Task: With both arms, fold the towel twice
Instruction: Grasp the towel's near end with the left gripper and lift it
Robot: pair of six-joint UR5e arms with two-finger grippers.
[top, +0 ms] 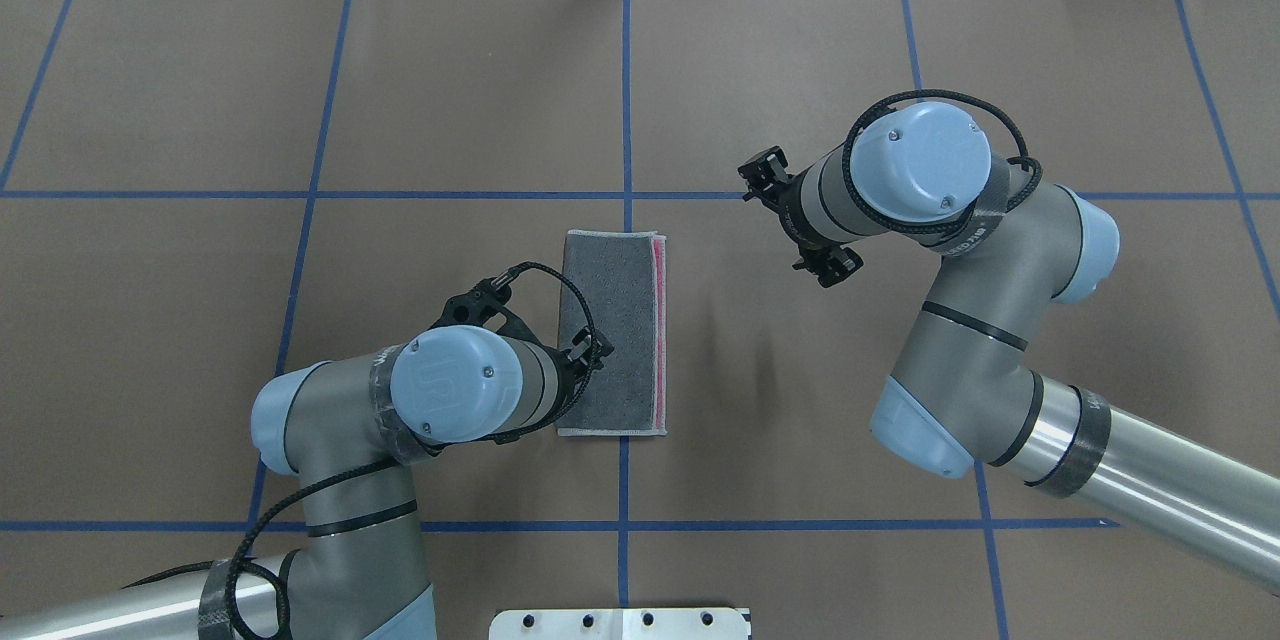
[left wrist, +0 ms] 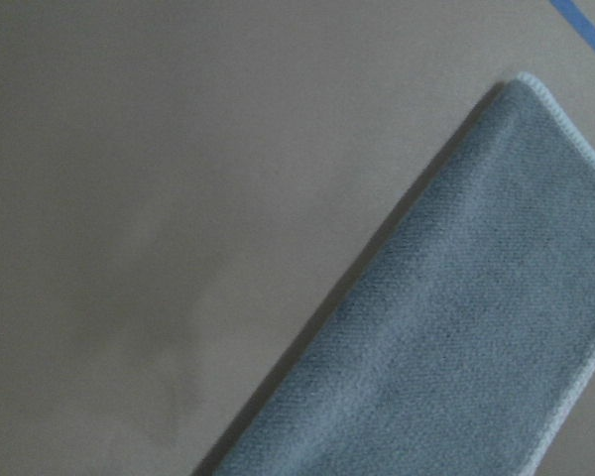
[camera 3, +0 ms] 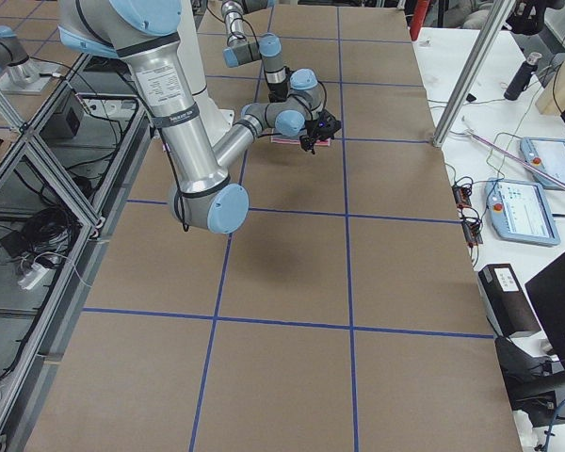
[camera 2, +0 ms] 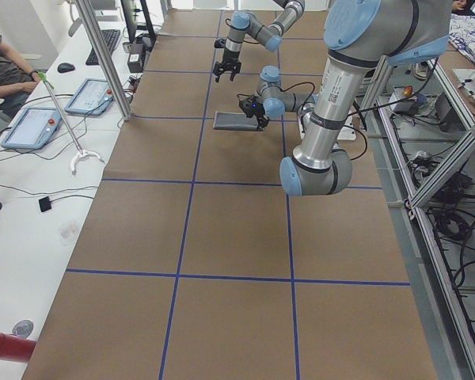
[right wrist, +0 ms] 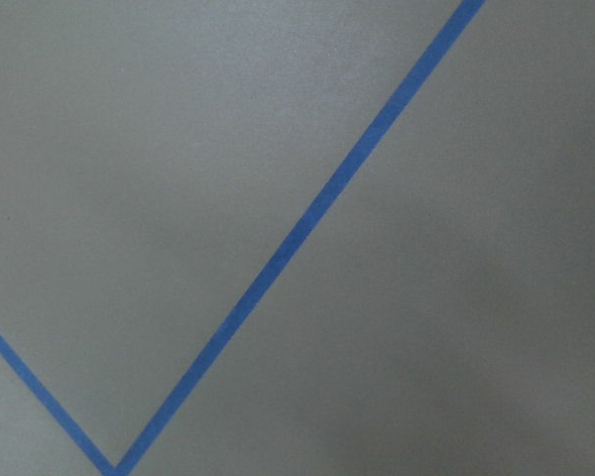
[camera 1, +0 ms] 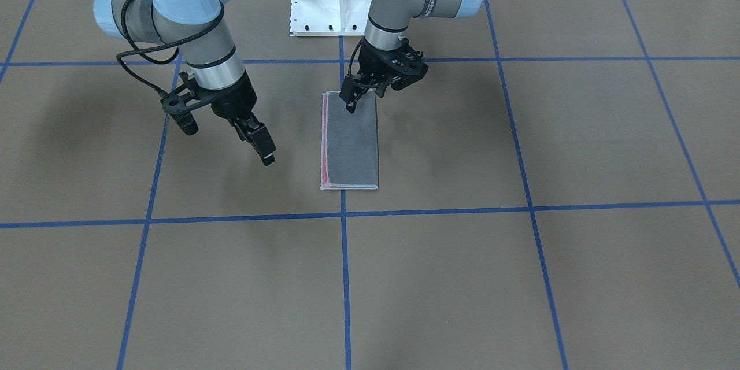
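The towel (camera 1: 350, 141) lies flat on the table as a narrow rectangle, dark grey face up, with a pink strip along one long edge (top: 658, 330). My left gripper (camera 1: 350, 105) hangs just above the towel's end nearest the robot, its fingers open and holding nothing. The left wrist view shows the grey towel (left wrist: 456, 347) from close above. My right gripper (camera 1: 265, 150) hangs above bare table beside the towel's pink-edged side, apart from it, with its fingers open and empty. The right wrist view shows only table and blue tape.
The brown table (camera 1: 520, 277) carries a grid of blue tape lines (camera 1: 345, 277). The white robot base (camera 1: 329, 0) stands just behind the towel. An operator's desk with tablets (camera 2: 32, 127) runs along the table's far side.
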